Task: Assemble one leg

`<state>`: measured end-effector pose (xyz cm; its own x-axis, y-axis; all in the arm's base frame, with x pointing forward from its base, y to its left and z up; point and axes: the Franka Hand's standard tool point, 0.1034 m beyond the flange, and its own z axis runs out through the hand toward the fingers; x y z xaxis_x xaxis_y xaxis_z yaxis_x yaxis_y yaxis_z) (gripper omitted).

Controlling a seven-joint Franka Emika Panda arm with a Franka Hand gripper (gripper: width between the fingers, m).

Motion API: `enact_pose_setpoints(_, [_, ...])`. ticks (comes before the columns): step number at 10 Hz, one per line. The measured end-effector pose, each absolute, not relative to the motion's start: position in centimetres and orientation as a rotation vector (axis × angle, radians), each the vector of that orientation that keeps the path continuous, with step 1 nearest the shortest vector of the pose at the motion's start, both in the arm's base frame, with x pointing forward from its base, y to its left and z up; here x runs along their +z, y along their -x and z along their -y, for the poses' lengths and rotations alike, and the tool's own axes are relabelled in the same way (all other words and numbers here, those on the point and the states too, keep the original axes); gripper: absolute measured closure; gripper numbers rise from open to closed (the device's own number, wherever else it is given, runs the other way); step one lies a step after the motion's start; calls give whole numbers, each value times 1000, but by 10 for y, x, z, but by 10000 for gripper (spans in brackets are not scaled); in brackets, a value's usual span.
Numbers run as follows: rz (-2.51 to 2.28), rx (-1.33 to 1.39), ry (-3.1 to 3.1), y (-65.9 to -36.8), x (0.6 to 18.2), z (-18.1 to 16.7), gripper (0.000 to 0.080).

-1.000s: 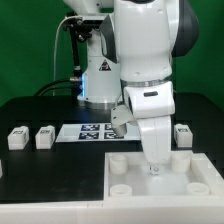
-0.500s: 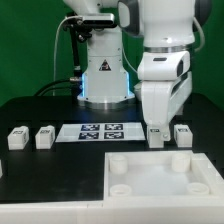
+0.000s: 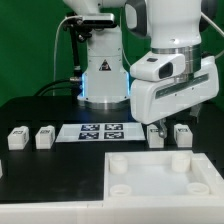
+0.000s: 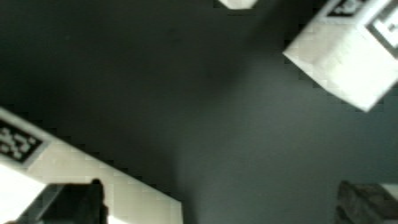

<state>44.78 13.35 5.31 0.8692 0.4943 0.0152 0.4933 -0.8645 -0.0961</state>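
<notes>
Exterior view: the gripper (image 3: 160, 125), fingers spread and empty, hangs just above a blocky white plastic leg (image 3: 157, 136) on the matte black table (image 3: 40, 108), right of the marker board (image 3: 100, 130).

Legs (image 3: 44, 137): 4. Two sit on the exterior view's left of the marker board (image 3: 100, 131) and two on its right, one of those partly hidden behind the arm (image 3: 170, 35).
Panel (image 3: 150, 178): 1, nearer the camera than the marker board.
Sockets (image 3: 119, 165) on it: 4.
Marker board: 1.
Tags (image 3: 112, 127) on it: 4.
Arm: 1.
</notes>
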Motion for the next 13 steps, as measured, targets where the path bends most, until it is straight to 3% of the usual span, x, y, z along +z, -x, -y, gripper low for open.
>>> enact_pose_setpoints(3, [283, 39, 3028, -430, 53, -158, 151])
enact_pose_setpoints(4, [224, -35, 2999, -432, 42, -143, 151])
enact_pose_setpoints(5, [198, 78, 3004, -422, 37, -139, 151])
enact_pose_setpoints(7, [214, 56, 2999, -428, 40, -143, 151])
enact_pose_setpoints(8, [182, 228, 3001, -416, 39, -144, 151])
enact_pose_setpoints(12, [93, 1006, 2865, -414, 52, -169, 151])
enact_pose_setpoints(13, [121, 1072, 2822, -418, 48, -171, 151])
